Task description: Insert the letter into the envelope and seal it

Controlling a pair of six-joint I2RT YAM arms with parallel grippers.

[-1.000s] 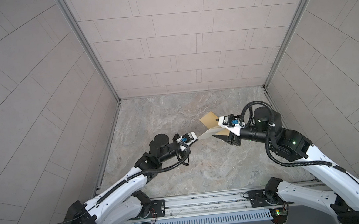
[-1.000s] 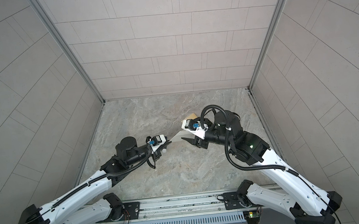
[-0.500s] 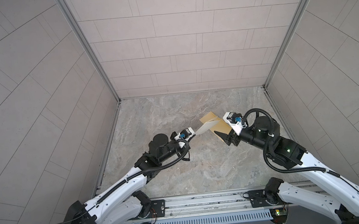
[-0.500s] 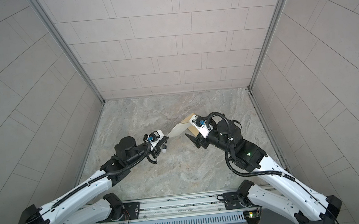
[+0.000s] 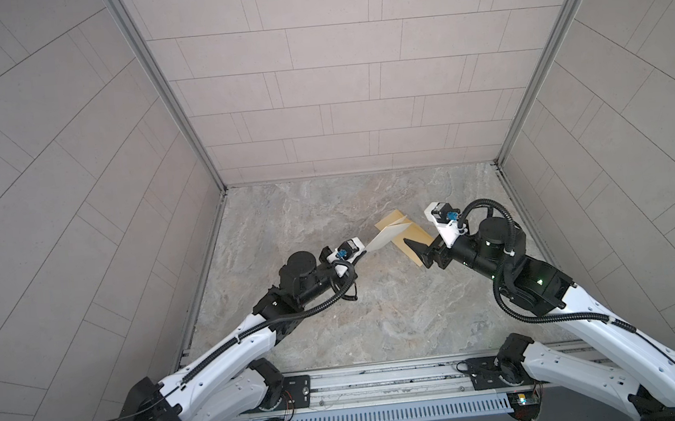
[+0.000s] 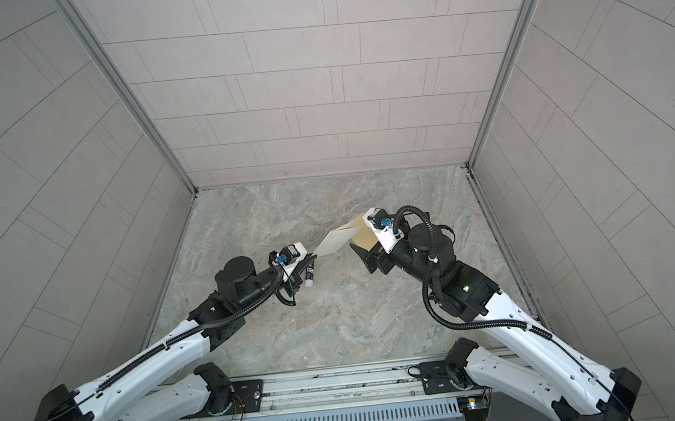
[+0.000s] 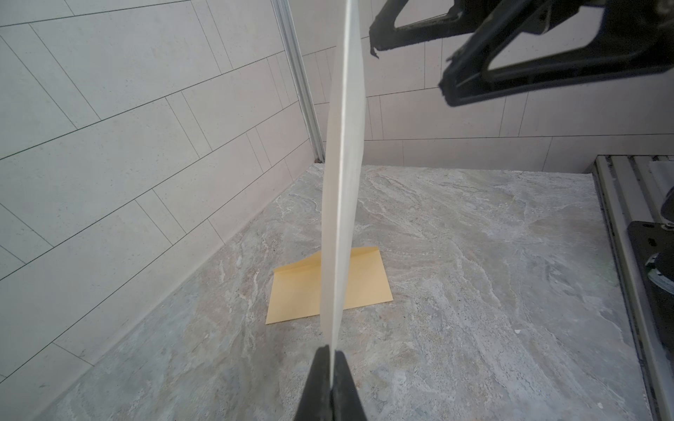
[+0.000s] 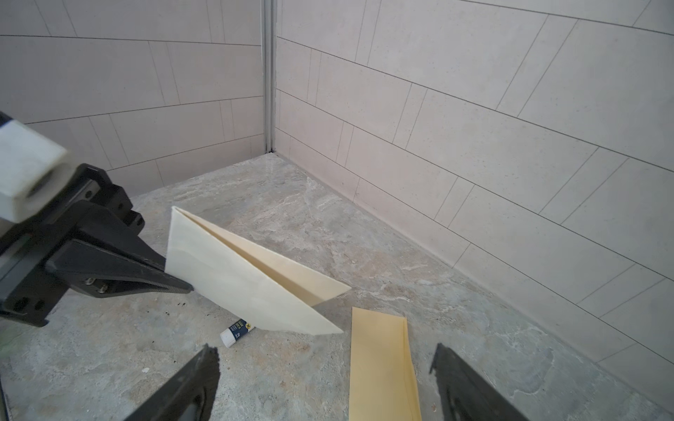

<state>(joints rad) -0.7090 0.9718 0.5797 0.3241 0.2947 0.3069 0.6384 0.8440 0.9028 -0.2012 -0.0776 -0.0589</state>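
The cream letter (image 5: 386,237) (image 6: 336,240) is folded and held in the air, edge-on in the left wrist view (image 7: 344,182). My left gripper (image 5: 362,253) (image 7: 332,351) is shut on its near corner. The yellow-tan envelope (image 5: 415,236) (image 7: 299,291) lies flat on the marble floor under the letter's far end. My right gripper (image 5: 418,250) (image 8: 322,359) stands open just above the envelope (image 8: 381,361), clear of the letter (image 8: 248,277), with nothing between its fingers.
A small glue stick (image 6: 310,274) (image 8: 237,330) lies on the floor under my left gripper. Tiled walls close in the floor on three sides. A metal rail (image 5: 383,376) runs along the front edge.
My right gripper has opened wide and drawn back to the right, away from the letter. The left gripper still holds the letter, in about the same place.
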